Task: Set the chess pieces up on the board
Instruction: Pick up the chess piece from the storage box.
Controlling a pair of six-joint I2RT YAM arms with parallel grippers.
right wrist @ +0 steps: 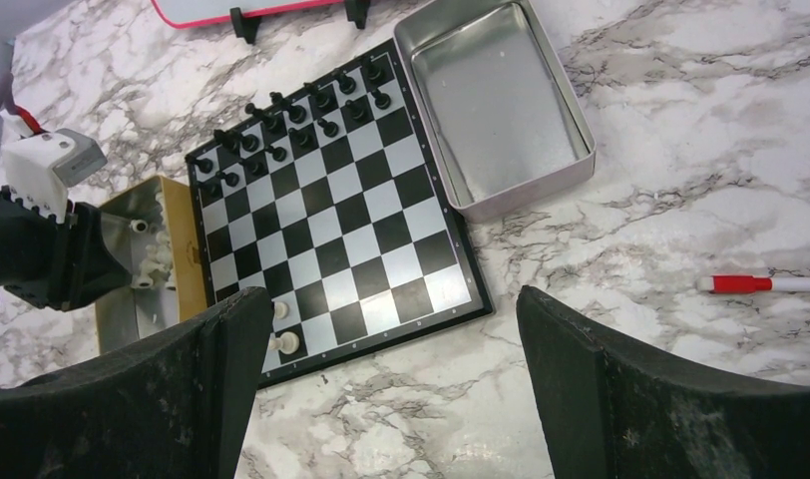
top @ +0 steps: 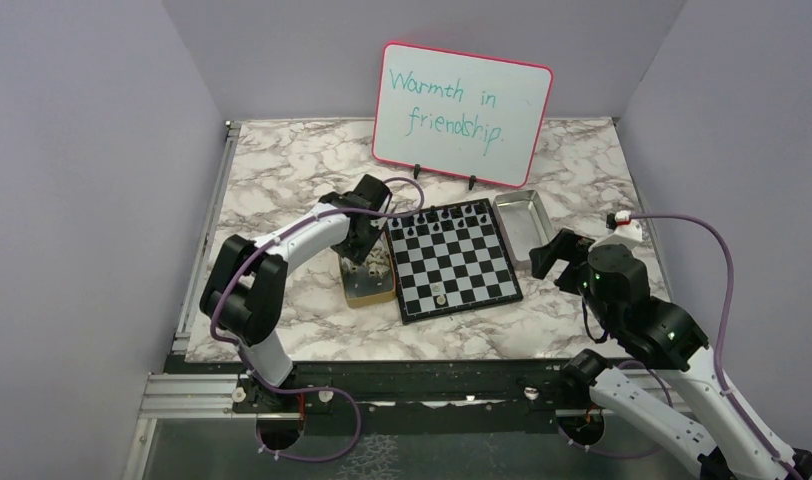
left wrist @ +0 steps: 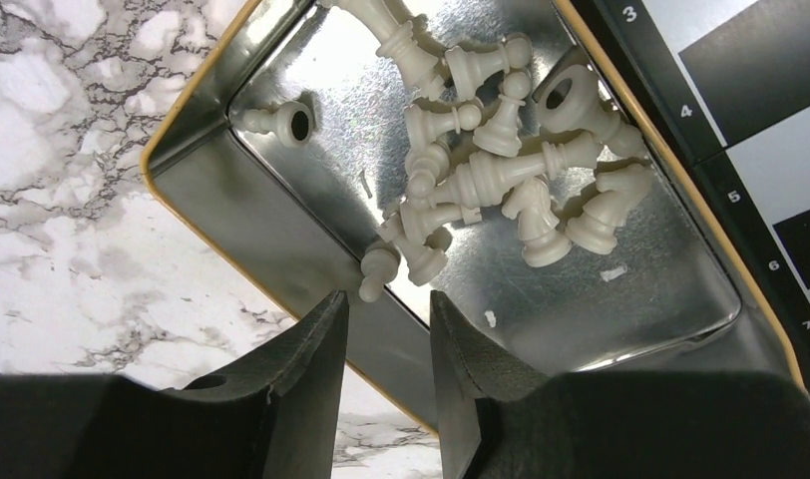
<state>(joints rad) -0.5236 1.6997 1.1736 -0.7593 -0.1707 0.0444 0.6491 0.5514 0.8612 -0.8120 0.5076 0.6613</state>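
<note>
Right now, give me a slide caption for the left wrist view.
Left tool, jaws parted, hovers above a gold-rimmed metal tin of jumbled cream chess pieces beside the black-and-white chequered board.

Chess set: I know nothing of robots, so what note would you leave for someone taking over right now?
Left claw: open, holding nothing, over the tin. Right claw: wide open, empty, right of the board.
Black pieces stand on the board's far two rows; two cream pieces stand by its near-left corner. Other cream pieces lie heaped in the tin.
To do: set those out.
</note>
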